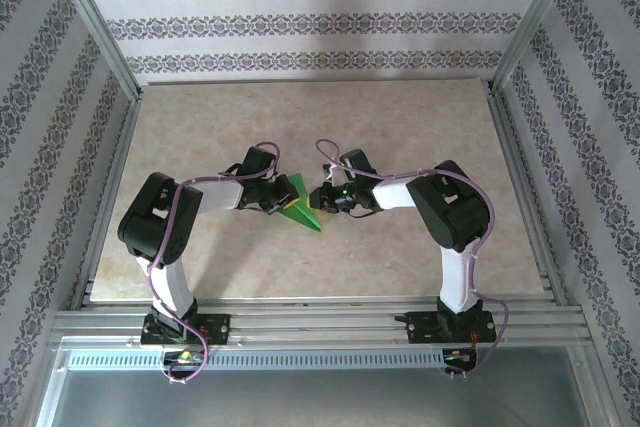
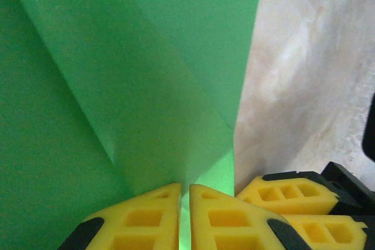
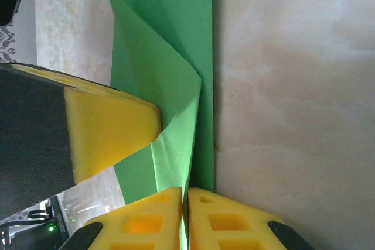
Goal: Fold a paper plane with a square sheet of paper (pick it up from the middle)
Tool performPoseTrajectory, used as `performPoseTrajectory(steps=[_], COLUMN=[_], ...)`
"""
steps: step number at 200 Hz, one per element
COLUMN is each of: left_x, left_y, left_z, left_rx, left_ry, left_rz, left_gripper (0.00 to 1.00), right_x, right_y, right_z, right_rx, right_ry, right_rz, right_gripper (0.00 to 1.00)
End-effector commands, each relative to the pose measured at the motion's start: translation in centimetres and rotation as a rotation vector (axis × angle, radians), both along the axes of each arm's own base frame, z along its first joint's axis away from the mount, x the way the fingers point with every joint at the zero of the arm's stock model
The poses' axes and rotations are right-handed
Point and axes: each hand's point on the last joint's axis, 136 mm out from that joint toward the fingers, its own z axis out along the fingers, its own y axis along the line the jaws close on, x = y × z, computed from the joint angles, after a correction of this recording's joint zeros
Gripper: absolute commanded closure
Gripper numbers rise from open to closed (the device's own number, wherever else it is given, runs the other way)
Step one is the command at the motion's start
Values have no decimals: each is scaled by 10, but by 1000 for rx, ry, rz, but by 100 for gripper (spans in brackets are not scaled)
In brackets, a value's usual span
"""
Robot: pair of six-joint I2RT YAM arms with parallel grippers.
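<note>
The left gripper (image 2: 184, 196) has its yellow pads pressed nearly together, pinching the near edge of the folded green paper (image 2: 117, 98), which fans out ahead of it and to its left. Just beside it, the right gripper (image 3: 184, 196) clamps the same sheet, which runs straight ahead of its fingertips over the marbled table (image 3: 293, 86).

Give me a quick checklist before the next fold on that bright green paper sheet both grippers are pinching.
1. Left gripper shut on the creased bright green paper sheet: ok.
2. Right gripper shut on the same sheet: ok.
3. Diagonal flap folded over with a clear crease: ok.
4. Sheet untorn where visible: ok.
5. Sheet lifted off the beige marbled table: cannot tell.
</note>
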Motion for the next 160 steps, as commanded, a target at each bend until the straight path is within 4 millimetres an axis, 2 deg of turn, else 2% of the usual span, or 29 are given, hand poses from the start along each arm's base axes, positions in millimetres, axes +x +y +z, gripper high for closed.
performPoseTrajectory(steps=[1, 37, 83, 99, 133, 160], left_x=[-11, -16, -21, -24, -27, -26], left_y=[16, 17, 20, 22, 25, 24], left_z=[-21, -29, -37, -39, -43, -42], left_rx=[57, 64, 85, 95, 99, 89], left_ry=[62, 80, 102, 112, 119, 115], left_rz=[17, 6, -1, -4, -5, -8], left_gripper=[86, 87, 87, 87, 87, 87], right_x=[-14, -13, -7, -6, 0, -5], right_y=[-20, -18, -12, -10, -12, -21], right_z=[-45, -41, -23, -12, 28, 42], right_rx=[-134, -126, -92, -68, -9, -23], right_ry=[102, 99, 89, 88, 61, 45], right_rz=[-38, -37, -40, -46, -65, -63], right_gripper=[84, 84, 78, 76, 69, 69])
